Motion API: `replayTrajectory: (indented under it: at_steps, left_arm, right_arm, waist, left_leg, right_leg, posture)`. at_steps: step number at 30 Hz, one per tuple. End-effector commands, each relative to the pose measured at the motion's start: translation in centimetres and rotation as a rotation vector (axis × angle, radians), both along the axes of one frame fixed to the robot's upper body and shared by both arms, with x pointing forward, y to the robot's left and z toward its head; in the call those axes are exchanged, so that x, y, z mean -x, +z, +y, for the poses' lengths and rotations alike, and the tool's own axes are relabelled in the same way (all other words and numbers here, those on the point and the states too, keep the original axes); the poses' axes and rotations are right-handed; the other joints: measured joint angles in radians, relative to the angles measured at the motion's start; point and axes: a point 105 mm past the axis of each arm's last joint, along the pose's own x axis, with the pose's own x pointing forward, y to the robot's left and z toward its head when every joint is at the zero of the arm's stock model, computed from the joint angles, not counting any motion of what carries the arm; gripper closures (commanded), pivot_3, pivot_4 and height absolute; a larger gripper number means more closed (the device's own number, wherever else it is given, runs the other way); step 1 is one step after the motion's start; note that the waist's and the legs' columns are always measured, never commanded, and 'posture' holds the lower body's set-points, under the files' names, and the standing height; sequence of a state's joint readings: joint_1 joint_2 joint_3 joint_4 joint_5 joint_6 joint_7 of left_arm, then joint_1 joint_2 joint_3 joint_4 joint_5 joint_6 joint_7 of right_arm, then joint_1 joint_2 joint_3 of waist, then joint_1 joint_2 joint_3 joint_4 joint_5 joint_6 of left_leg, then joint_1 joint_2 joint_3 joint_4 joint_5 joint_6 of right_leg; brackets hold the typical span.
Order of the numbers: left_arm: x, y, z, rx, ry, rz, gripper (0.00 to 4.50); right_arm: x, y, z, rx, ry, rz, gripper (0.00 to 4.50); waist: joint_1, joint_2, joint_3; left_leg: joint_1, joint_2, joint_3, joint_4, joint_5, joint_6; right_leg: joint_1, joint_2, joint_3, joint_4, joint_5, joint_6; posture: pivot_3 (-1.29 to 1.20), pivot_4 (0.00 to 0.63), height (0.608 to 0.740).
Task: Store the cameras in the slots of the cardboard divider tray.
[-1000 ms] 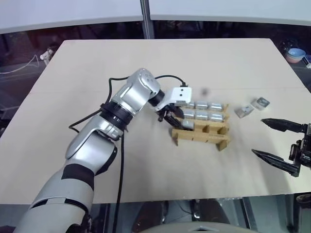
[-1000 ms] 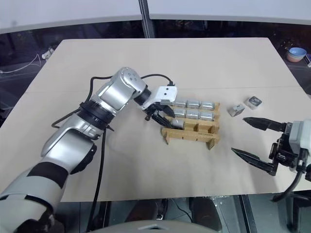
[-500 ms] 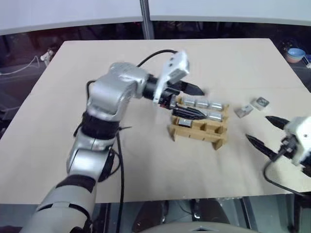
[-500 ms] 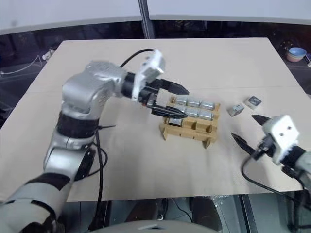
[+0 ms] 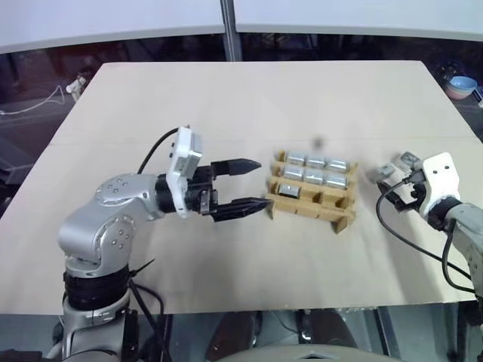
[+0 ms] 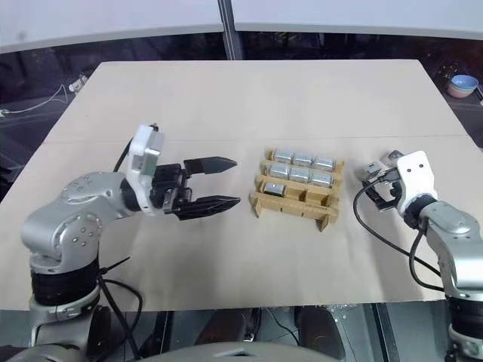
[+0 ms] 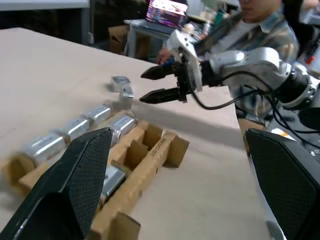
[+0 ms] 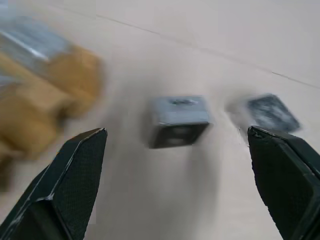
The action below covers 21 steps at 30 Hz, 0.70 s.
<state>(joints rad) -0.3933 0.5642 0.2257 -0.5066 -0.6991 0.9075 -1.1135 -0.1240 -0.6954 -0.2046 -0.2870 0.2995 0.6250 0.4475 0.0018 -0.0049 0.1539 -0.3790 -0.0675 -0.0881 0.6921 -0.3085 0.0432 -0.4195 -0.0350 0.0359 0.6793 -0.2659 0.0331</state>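
Tan corrugated cardboard divider tray [image 5: 311,205], three rows by three slots, near the middle of the pale desk [image 5: 226,98]. Far row: three silver-grey cameras [image 5: 315,161] lying side by side. Middle row: three more. Near row: one camera [image 5: 288,190] in the slot at the robot's left end; other two slots bare cardboard.

Loose on the desk, to the robot's right of the tray and apart from it: two cameras. One grey boxy block [image 8: 178,121] with a dark face, nearer the tray; a second [image 8: 271,113], blurred, just beyond it.

Left gripper [image 5: 250,184]: black fingers [image 5: 235,164] spread wide, holding nothing, pointing across toward the tray's left end, tips just short of the cardboard, above the desk. White housing and black cable behind the wrist.

Right gripper [image 7: 150,85]: fingers [image 7: 161,95] wide apart, empty, tips close to the two loose cameras; in its wrist view the nearer loose camera between the two fingertips, no contact visible.

Beyond the desk's far right corner: stacked bowls [image 5: 460,84]. In the left wrist view: a person in a plaid shirt [image 7: 260,35] and a lit screen [image 7: 169,11] behind the desk.
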Motion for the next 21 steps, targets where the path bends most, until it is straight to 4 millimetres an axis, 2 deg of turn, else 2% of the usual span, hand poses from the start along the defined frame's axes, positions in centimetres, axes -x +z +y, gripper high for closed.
replayTrajectory:
  at_steps: [1,5,10,14,21]
  left_arm:
    - [1.0,1.5,-0.1,0.036,-0.007,-0.068,0.08]
    - [1.4,1.7,-0.4,0.052,-0.015,-0.079,0.08]
    - [1.8,1.3,-0.8,0.041,-0.008,-0.094,0.08]
    - [1.9,1.2,-0.9,0.047,0.009,-0.095,0.08]
    - [2.3,1.1,-1.2,0.057,0.011,-0.092,0.08]
  right_arm:
    - [-0.7,2.4,-1.2,0.073,0.07,-0.023,0.0]
    - [-2.5,3.2,-3.6,0.138,0.024,-0.011,0.0]
    - [-5.4,4.0,-5.9,0.055,-0.077,0.004,0.0]
    - [-6.3,4.1,-6.4,0.052,-0.09,0.029,0.0]
    - [-8.3,2.8,-6.3,-0.043,-0.107,0.103,0.0]
  waist:
    - [0.0,0.0,0.0]
    - [-0.008,0.0,0.0]
    - [-0.018,0.0,0.0]
    - [-0.016,0.0,0.0]
    - [-0.016,0.0,0.0]
  left_leg:
    - [0.0,0.0,0.0,0.0,0.0,0.0]
    - [0.0,0.0,0.001,0.0,0.0,0.0]
    - [0.001,0.0,0.004,-0.002,0.0,0.0]
    - [0.001,0.001,0.004,-0.003,0.0,0.0]
    - [0.0,0.001,0.004,-0.003,0.0,0.0]
  right_leg:
    - [0.0,0.0,0.0,0.0,0.0,0.0]
    - [0.0,0.0,0.001,0.0,0.0,0.0]
    - [0.0,0.0,0.004,0.0,0.0,0.0]
    - [-0.001,0.0,0.004,0.0,0.0,0.0]
    - [-0.002,0.0,0.005,-0.001,0.0,0.0]
  posture:
    - [0.0,0.15,0.74]
    - [0.0,0.15,0.74]
    - [0.0,0.15,0.74]
    - [0.0,0.15,0.74]
    - [0.0,0.15,0.74]
